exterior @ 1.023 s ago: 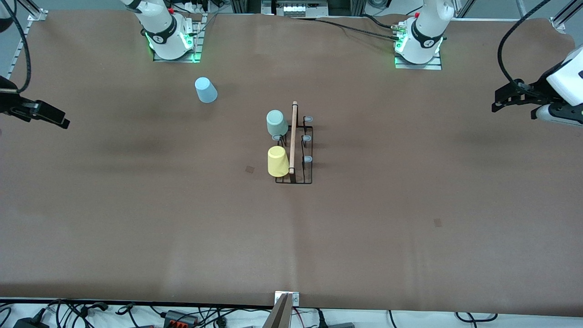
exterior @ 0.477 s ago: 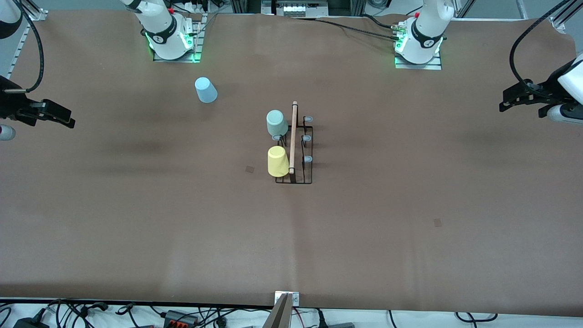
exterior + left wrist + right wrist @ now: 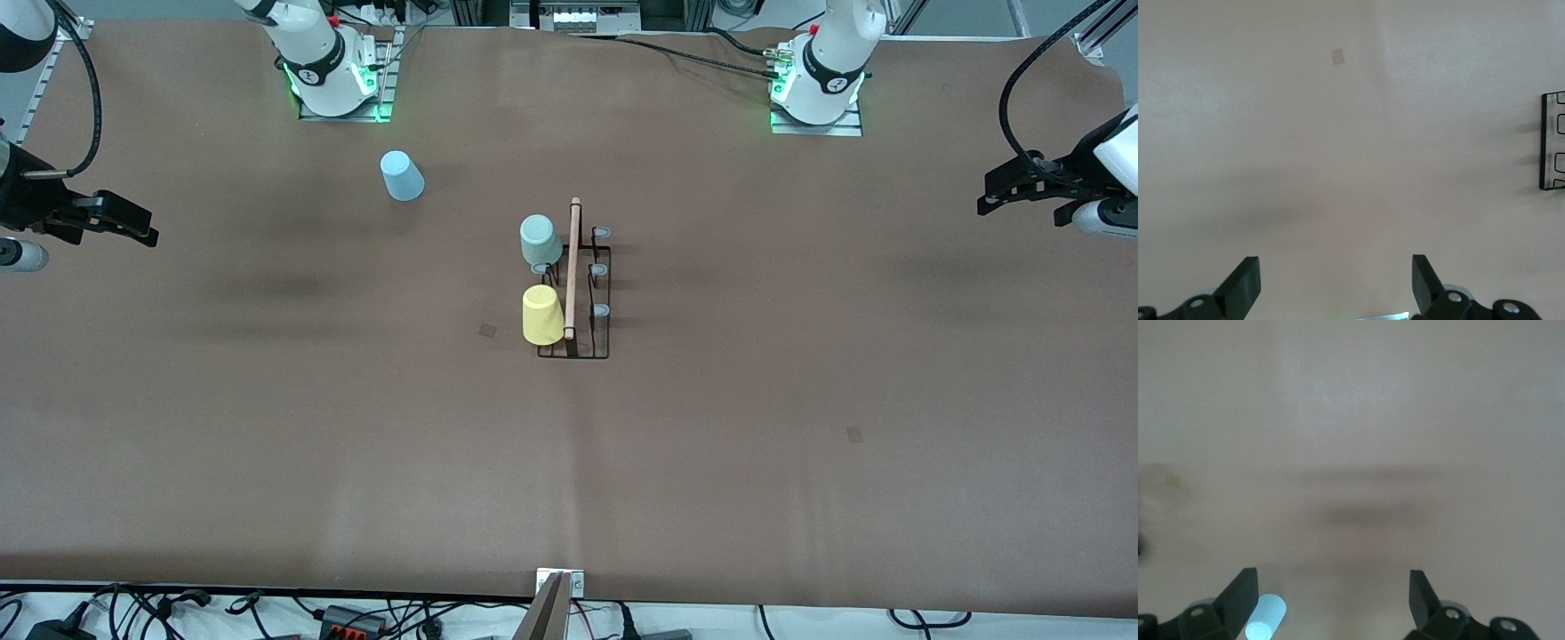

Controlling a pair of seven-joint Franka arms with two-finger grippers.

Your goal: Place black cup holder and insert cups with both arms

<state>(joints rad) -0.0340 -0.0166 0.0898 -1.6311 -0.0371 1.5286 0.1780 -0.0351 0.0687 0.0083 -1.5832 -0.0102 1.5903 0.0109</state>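
Standing upright near the middle of the brown table (image 3: 800,400), black cup holder (image 3: 594,342) with its wooden rod handle (image 3: 573,267) running along the top. Carrying two inverted cups on the pegs toward the right arm's end: pale green cup (image 3: 540,241) farther from the front camera, yellow cup (image 3: 542,315) nearer to it, just beside each other. Showing three grey-tipped pegs (image 3: 601,310) bare on the side toward the left arm's end. Standing mouth down on the table, light blue cup (image 3: 403,176), well apart from the rack, farther from the front camera and toward the right arm's end (close to that arm's base). Hovering over the table edge at the left arm's end, left gripper (image 3: 1000,188), fingers spread wide with nothing between them; same in its wrist view (image 3: 1336,283), bare table below and one corner of the rack at the frame edge. Hovering over the table edge at the right arm's end, right gripper (image 3: 133,229), likewise wide apart and holding nothing, confirmed in its wrist view (image 3: 1333,597).
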